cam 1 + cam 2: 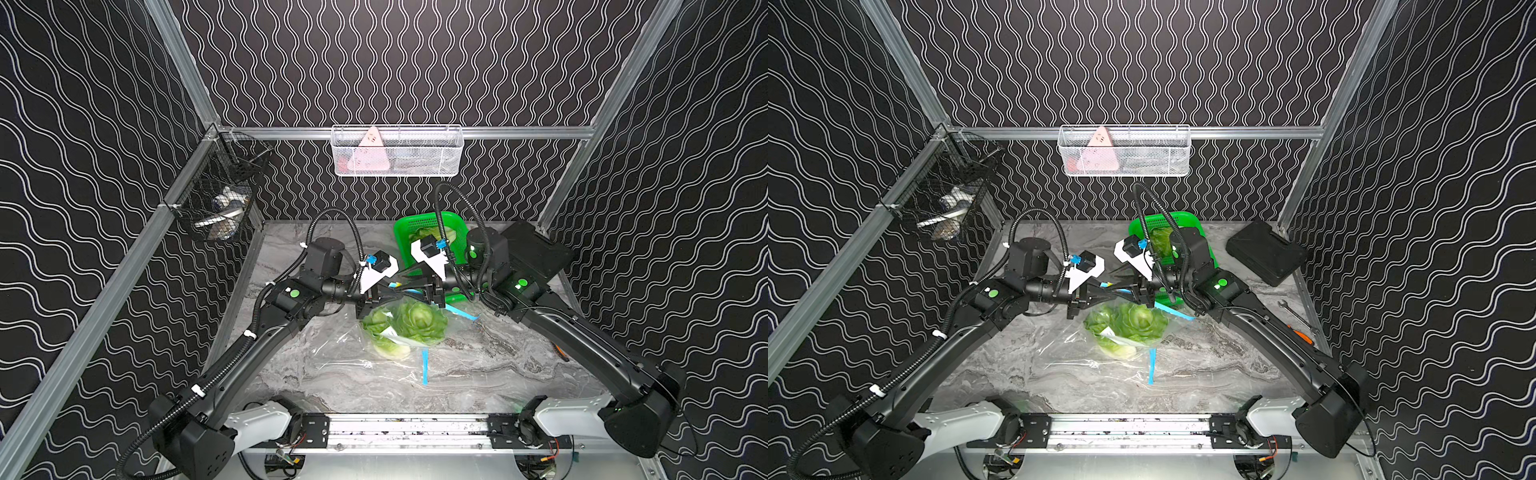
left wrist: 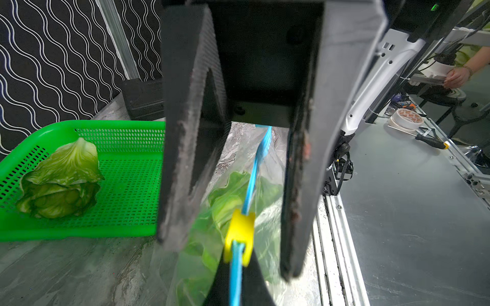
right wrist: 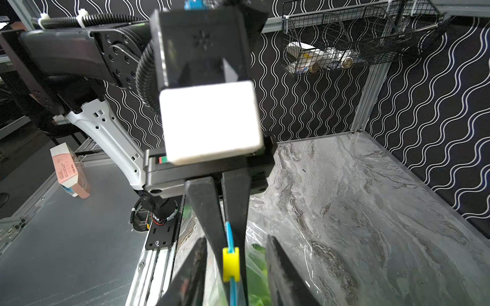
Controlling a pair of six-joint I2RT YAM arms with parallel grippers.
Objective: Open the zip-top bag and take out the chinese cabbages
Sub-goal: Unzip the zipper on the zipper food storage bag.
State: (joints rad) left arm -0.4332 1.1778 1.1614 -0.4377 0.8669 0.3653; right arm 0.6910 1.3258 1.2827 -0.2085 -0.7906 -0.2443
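Observation:
The clear zip-top bag (image 1: 370, 353) lies on the marble table with two chinese cabbages (image 1: 419, 322) inside, green and crinkled. A third cabbage (image 2: 61, 182) sits in the green mesh basket (image 2: 127, 185). My left gripper (image 2: 236, 275) is shut on the bag's blue zip strip (image 2: 252, 180), holding that edge up off the table. On the strip just past its tips sits the yellow slider (image 3: 231, 263). My right gripper (image 3: 236, 238) faces the left one, open, one finger on each side of the slider with a gap on both sides.
The green basket (image 1: 432, 222) stands at the back, just behind both grippers. A black case (image 1: 1266, 253), a wrench (image 1: 1293, 313) and an orange-handled tool (image 1: 1300, 334) lie at the right edge. A white wire basket (image 1: 397, 151) and a black one (image 1: 220, 199) hang on the walls.

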